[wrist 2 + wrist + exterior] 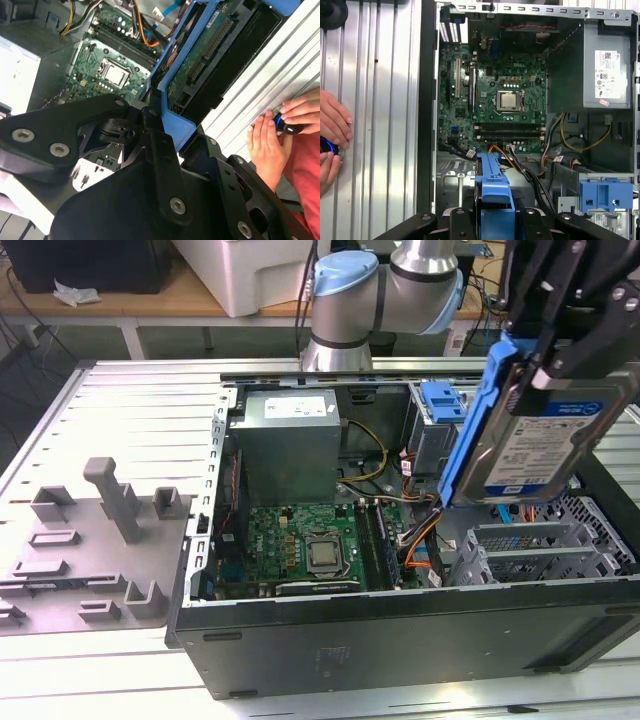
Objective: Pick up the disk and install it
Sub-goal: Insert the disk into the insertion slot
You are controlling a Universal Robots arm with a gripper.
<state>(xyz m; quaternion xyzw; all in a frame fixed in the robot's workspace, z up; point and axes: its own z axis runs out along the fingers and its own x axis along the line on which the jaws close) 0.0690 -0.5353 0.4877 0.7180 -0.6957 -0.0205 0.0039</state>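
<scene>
The black gripper (553,365) is clamped on the disk (545,455) and holds it on edge and tilted, above the open computer case (400,640) at the exterior view's right. The drive's white-and-blue label faces the exterior camera, and its blue caddy runs down the side toward the exterior view's left. In the second wrist view, the drive's green circuit board (200,65) faces the camera between the gripper's dark linkages. Below the disk sits a grey metal drive cage (540,550). Further inside the case are the green motherboard (300,540), the grey power supply (290,435) and a bare blue bracket (440,400). The case lies on a ribbed metal table (150,410) beside a grey moulded tray (90,540). A person's hand (267,145) rests on the table next to the case.
</scene>
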